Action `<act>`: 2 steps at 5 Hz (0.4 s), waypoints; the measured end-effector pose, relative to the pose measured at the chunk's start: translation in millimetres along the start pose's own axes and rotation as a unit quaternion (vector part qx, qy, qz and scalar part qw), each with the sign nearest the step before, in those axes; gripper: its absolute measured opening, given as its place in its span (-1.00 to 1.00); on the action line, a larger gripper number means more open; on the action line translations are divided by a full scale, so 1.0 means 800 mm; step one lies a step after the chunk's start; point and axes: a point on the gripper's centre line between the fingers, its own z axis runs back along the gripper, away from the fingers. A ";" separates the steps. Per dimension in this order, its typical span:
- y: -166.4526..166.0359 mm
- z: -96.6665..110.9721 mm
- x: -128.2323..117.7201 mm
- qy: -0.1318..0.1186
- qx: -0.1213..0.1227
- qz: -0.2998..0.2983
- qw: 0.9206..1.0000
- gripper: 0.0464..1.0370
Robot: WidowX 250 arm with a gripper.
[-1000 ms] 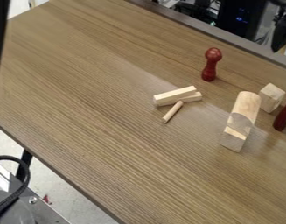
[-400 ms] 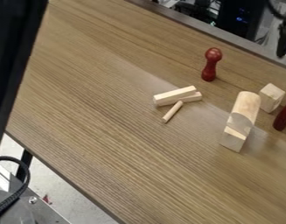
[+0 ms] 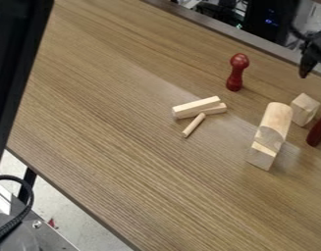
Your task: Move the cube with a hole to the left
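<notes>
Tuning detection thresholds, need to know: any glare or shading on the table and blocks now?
Camera view: pale diagonal sheen on the table, passing the stacked sticks toward the wooden cylinder; the cylinder's near end looks darker than its top.

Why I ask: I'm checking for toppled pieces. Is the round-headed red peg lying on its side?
No, the round-headed red peg stands upright on the table, its knob at the top.

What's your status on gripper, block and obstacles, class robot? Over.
Gripper upper right. Pale block, likely the cube, hole unconfirmed. Rounded block close beside, possible obstacle.
</notes>
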 end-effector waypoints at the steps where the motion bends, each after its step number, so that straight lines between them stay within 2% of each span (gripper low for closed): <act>1: 0.003 -0.009 -0.006 -0.004 0.001 0.005 1.000 0.92; 2: 0.009 -0.013 -0.005 -0.007 -0.005 0.016 1.000 0.92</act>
